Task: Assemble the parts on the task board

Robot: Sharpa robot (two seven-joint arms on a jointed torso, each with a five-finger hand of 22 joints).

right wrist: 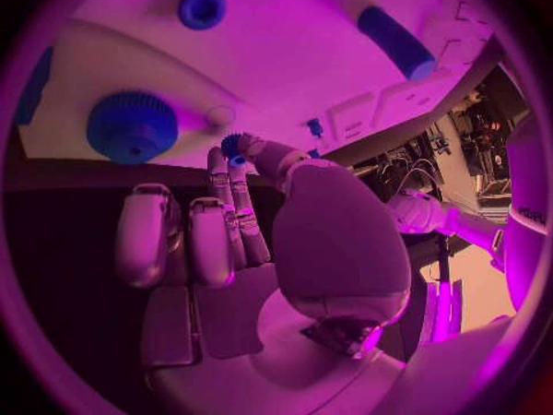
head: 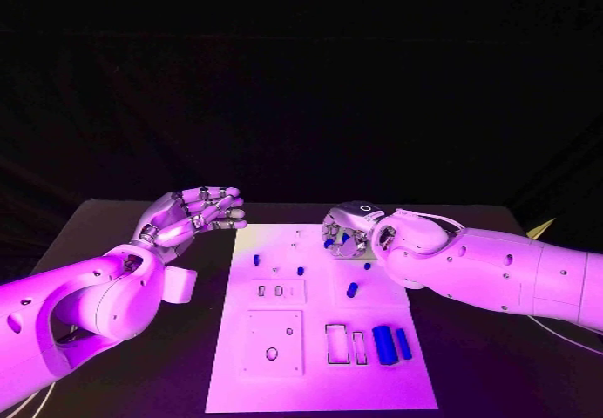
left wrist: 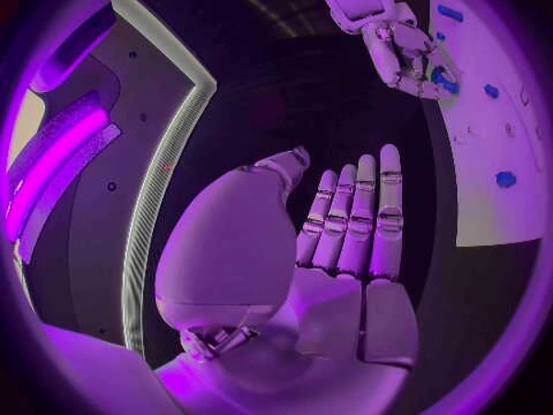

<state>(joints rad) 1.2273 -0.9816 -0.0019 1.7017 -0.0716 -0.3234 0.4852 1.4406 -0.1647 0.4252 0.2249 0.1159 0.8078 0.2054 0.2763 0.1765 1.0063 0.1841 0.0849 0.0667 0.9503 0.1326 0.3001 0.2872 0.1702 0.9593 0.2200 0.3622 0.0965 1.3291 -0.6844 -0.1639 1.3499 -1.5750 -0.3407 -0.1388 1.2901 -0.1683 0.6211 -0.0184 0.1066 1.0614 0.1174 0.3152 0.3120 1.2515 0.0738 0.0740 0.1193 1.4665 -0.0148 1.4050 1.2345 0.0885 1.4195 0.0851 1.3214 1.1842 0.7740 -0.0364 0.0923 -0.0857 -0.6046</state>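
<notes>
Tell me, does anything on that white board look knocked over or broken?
Nothing stands out. The task board lies flat, its blue parts look tidy and whole. The right hand works at its far edge; the left hand hovers beside it.

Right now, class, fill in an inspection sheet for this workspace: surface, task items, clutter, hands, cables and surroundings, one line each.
Surface: black table, with the white task board lying in the middle.
Task items: blue parts on the board, among them two long blocks near its front right, a short peg mid-board, and a ridged knob near the right hand.
Clutter: nothing seen.
Hands: left hand hovers off the board's left edge, fingers straight, holding nothing; right hand pinches a small blue part at its fingertips over the board's far right area.
Cables: thin white ones seen near both arms.
Surroundings: dark backdrop behind the table.
</notes>
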